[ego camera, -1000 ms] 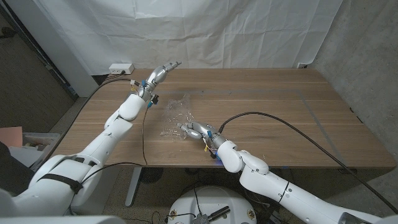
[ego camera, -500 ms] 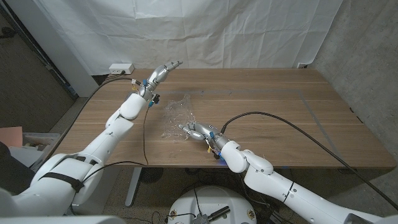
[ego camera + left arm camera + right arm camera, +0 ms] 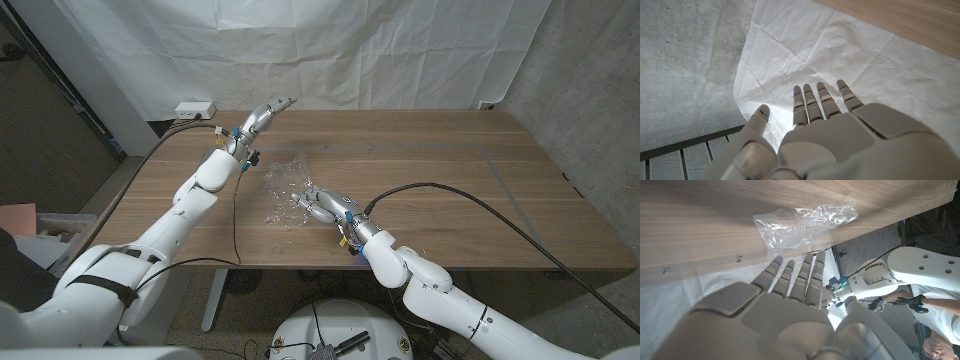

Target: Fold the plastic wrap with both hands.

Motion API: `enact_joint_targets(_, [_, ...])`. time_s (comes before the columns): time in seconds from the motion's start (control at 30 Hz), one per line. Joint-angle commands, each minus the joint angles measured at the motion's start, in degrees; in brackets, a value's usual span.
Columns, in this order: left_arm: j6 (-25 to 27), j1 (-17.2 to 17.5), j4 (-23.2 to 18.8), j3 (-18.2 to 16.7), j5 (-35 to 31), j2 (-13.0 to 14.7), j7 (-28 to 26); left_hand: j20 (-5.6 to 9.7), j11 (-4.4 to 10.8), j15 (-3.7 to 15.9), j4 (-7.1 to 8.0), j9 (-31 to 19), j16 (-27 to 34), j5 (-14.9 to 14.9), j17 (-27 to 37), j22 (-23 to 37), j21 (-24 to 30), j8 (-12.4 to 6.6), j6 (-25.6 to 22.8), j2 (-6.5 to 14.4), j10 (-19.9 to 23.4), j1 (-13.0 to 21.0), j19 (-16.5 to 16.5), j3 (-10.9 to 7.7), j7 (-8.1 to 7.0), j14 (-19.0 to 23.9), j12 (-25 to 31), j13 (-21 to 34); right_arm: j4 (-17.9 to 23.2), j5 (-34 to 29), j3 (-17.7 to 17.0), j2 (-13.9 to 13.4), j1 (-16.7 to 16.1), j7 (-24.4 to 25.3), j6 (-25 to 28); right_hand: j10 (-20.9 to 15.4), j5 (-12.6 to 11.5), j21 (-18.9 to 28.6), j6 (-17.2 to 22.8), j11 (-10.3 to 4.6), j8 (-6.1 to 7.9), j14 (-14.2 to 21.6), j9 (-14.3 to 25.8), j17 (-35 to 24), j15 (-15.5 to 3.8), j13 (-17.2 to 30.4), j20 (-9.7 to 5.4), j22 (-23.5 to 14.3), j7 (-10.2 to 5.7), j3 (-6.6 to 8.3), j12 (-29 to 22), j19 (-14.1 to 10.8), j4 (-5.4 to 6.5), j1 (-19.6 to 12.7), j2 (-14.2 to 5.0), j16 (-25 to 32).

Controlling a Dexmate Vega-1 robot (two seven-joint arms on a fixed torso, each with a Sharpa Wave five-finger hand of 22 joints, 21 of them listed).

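While crumpled, plastic wrap lies beside right hand's fingers.

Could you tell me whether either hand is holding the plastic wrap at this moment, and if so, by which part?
Nothing is held. The left hand is raised with its fingers straight, away from the plastic wrap. The right hand reaches open toward the wrap's near edge, fingers extended, not closed on it.

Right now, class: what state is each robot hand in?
Left hand: open, raised, holding nothing.
Right hand: open, fingers extended at the plastic wrap, not gripping.
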State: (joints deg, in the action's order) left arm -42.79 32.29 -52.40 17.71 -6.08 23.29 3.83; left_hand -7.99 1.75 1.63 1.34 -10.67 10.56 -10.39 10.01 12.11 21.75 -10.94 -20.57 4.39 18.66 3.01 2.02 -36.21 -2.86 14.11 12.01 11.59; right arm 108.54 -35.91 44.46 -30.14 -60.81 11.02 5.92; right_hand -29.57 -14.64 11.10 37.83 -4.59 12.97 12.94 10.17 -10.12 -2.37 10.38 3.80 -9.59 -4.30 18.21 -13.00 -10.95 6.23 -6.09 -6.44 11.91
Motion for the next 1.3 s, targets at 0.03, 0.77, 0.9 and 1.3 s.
enact_joint_targets(0.03, [-0.19,-0.03,-0.09,0.18,-0.02,-0.31,-0.14,0.05,-0.01,-0.05,-0.11,-0.13,0.17,0.09,0.09,0.11,-0.16,0.03,0.19,-0.11,0.09,-0.09,-0.17,0.06,0.00,-0.17,0.35,0.28,0.68,-1.08,-1.25,-0.45,-1.95,0.32,-1.42,-3.95,-0.13,0.43,3.15,-0.02,0.61,1.75,0.13,-0.12,-0.45,0.12,0.07,-0.22,0.62,0.95,-0.69,-1.18,0.07,-1.01,-1.43,0.45])
enact_joint_targets(0.77, [1.99,2.80,-5.40,-0.75,-0.34,0.57,-0.69,-0.02,0.03,0.00,-0.06,-0.12,0.15,0.08,0.09,0.11,-0.15,-0.01,0.22,-0.10,0.00,-0.14,-0.16,0.05,-0.14,-0.20,0.34,0.27,1.88,-1.22,-0.43,0.35,0.16,-11.15,6.93,-0.35,1.07,-0.15,0.40,4.46,-0.80,-1.92,0.31,-0.62,0.66,0.26,0.88,-0.30,4.24,-0.32,1.04,1.01,2.24,3.13,2.18,-0.45])
enact_joint_targets(0.9, [2.32,3.14,-6.10,-0.83,-0.47,0.66,-0.66,-0.03,-0.06,0.05,-0.07,-0.11,0.15,0.08,0.09,0.11,-0.15,0.00,0.27,-0.10,0.06,-0.14,-0.16,0.05,-0.10,-0.20,0.36,0.27,1.69,-1.55,-0.10,0.39,0.10,-11.26,8.26,-0.36,1.09,-0.34,0.72,5.32,-0.93,-2.55,0.32,-0.70,0.86,0.27,0.88,-0.31,5.18,-1.22,1.32,1.68,2.57,4.22,2.98,-0.61])
enact_joint_targets(1.3, [2.93,4.34,-7.93,-1.36,-0.60,1.08,-0.79,0.03,0.07,0.02,-0.09,-0.11,0.14,0.07,0.08,0.11,-0.16,0.02,0.37,-0.12,0.00,-0.12,-0.15,0.04,-0.18,-0.21,0.36,0.26,1.93,-1.13,0.39,0.05,0.59,-12.45,10.14,0.93,0.82,-0.33,-0.98,8.51,-1.86,-3.77,0.38,-0.81,1.40,0.33,1.36,-0.32,7.21,-3.37,1.84,2.62,3.15,6.05,4.27,-0.71])
